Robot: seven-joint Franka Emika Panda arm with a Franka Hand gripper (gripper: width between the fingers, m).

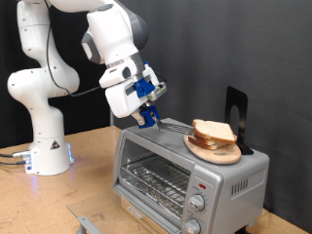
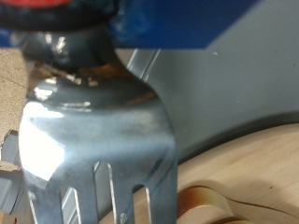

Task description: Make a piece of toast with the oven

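- Oven (image 1: 185, 171) sits on the wooden table (image 1: 88, 156) at the exterior view's lower right, silver, with its glass door open and a wire rack (image 1: 151, 177) visible inside; nothing lies on that rack.
- Two round knobs (image 1: 196, 214) stand one above the other on the oven's front panel, below a small red mark.
- Round wooden plate (image 1: 214, 149) rests on the oven's flat top, and two slices of toast (image 1: 212, 131) lie stacked on the plate, pale with a tan crust, tilted a little.
- A black upright stand (image 1: 237, 117) rises just behind the plate at the exterior view's right.
- The gripper (image 1: 146, 115) hangs above the oven's top at its left end, white arm above it and blue parts at the fingers; it is clamped on a metal spatula (image 1: 174, 126) whose blade reaches toward the plate and the toast.
- The wrist view alone shows the spatula (image 2: 93, 140) up close: a shiny slotted blade with its neck seated under the blue gripper body, tips over the plate's (image 2: 252, 177) pale wooden rim.
- A browned crust edge (image 2: 201, 198) shows just beside the blade tips; whether they touch it cannot be told.
- The exterior view alone shows the oven's door, rack and knobs.
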